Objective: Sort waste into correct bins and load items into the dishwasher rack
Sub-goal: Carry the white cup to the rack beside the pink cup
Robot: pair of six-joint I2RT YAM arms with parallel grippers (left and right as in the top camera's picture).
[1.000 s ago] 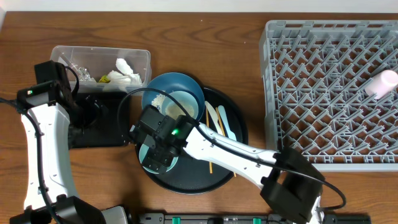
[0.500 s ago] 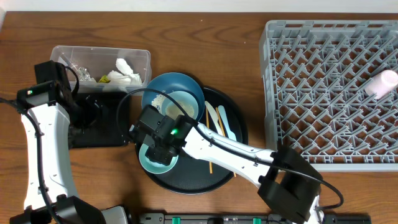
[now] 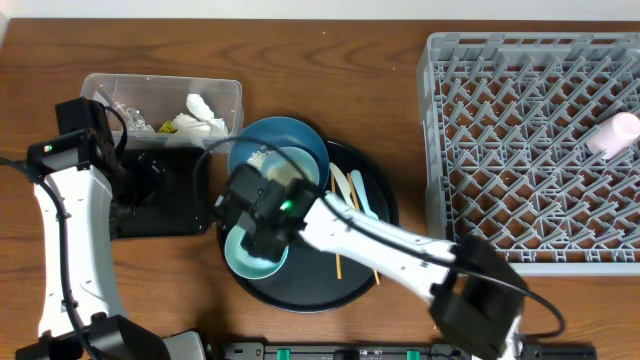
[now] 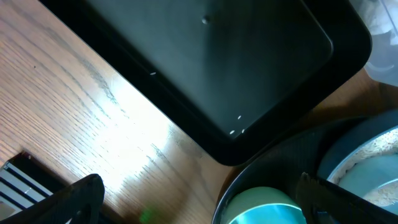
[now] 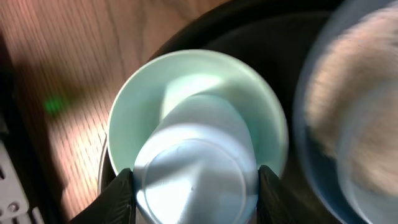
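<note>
Overhead first: shows the right hand [image 3: 260,232] reaching across the round black tray [image 3: 388,225] to sit over the small pale-teal bowl [image 3: 245,262], beside the large blue bowl [image 3: 290,135] with white rice [image 3: 258,160] in it. Puts the left hand [image 3: 155,183] above the shallow black tray [image 3: 190,215], just below the clear tub [image 3: 230,90] holding crumpled tissues [image 3: 200,108] and a yellow-green wrapper [image 3: 165,127]. Leaves the white knife [image 3: 340,185], pale-blue knife [image 3: 366,205] and chopsticks [image 3: 339,266] on the round tray, and the dishwasher rack [image 3: 520,150] well apart at right with only 1 pale cup [image 3: 612,135] in it. Left wrist next: looks down on the bare black tray and the tabletop [image 4: 74,118], fingers [image 4: 78,196] spread wide with nothing between them. Probably waits there to stay clear of the other arm. Right wrist last: shows 2 fingers [image 5: 121,196] pressed to opposite sides of a white cup [image 5: 193,180], base toward the lens, directly over the teal bowl. Cannot tell whether resting in the bowl or just lifted. Reads as gripped by the sides to come free of the bowl for the trip to the rack. Calls for a straight lift before swinging right, to avoid dragging the bowl or spilling rice.
</note>
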